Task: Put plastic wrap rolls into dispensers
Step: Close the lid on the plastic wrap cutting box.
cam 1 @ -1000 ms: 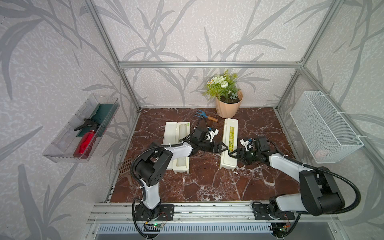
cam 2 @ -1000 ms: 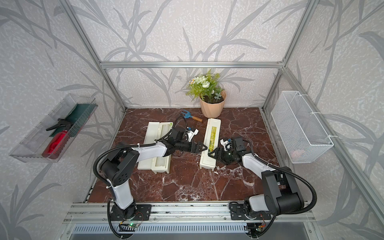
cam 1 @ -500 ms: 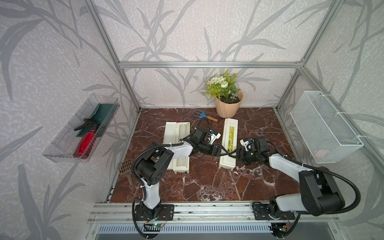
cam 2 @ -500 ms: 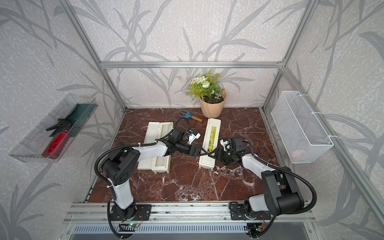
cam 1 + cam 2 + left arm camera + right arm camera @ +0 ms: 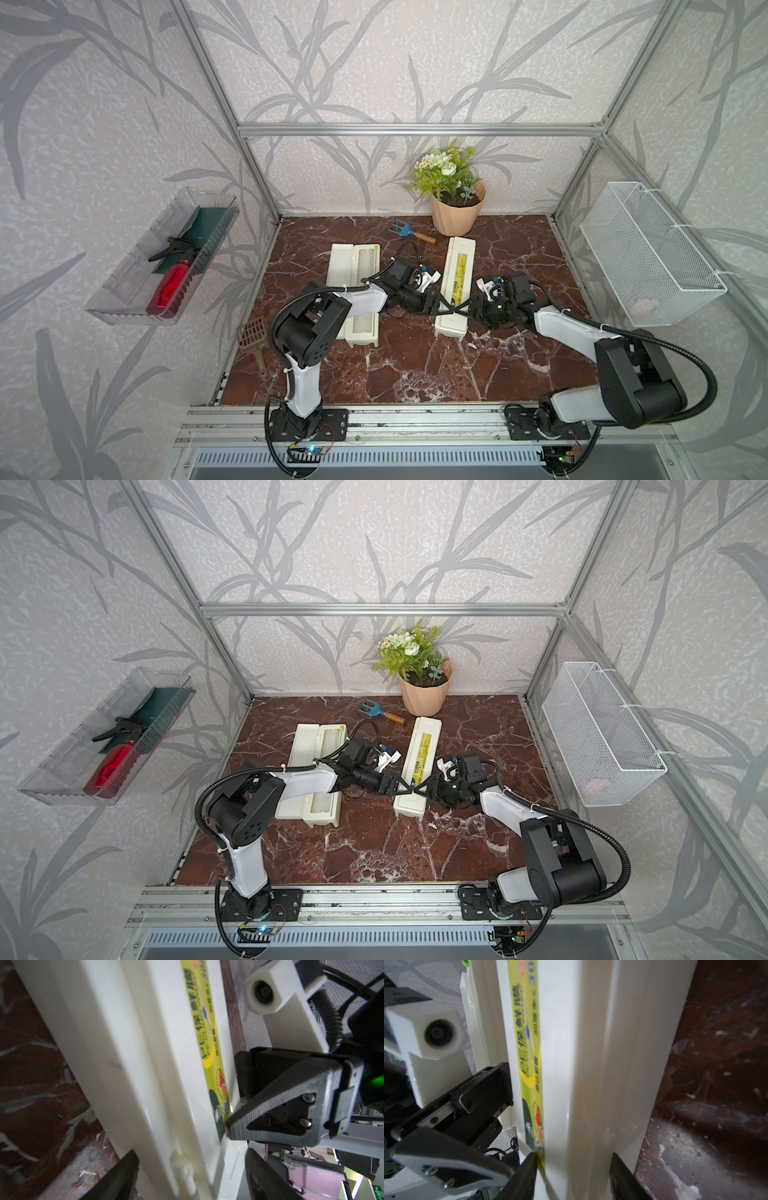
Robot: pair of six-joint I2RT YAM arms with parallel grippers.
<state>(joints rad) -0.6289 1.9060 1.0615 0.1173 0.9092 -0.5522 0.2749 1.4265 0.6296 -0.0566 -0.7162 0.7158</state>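
- Nearest you, at the left edge of the marble table (image 5: 415, 374), a brown scoop (image 5: 251, 336) is lying.
- At mid-table, your left gripper (image 5: 444, 305) and right gripper (image 5: 464, 309) are meeting from opposite sides at the near part of the closed dispenser (image 5: 459, 266). It is lying lengthwise, right of centre.
- Each gripper's jaws are straddling that box; whether either is squeezing it cannot be told.
- Left of it, the open dispenser (image 5: 343, 266) is lying under your left arm, and a plastic wrap roll (image 5: 367, 264) is resting inside.
- Farther back, a blue hand rake (image 5: 402, 230) is lying near a potted plant (image 5: 453, 212), which is standing by the far wall.
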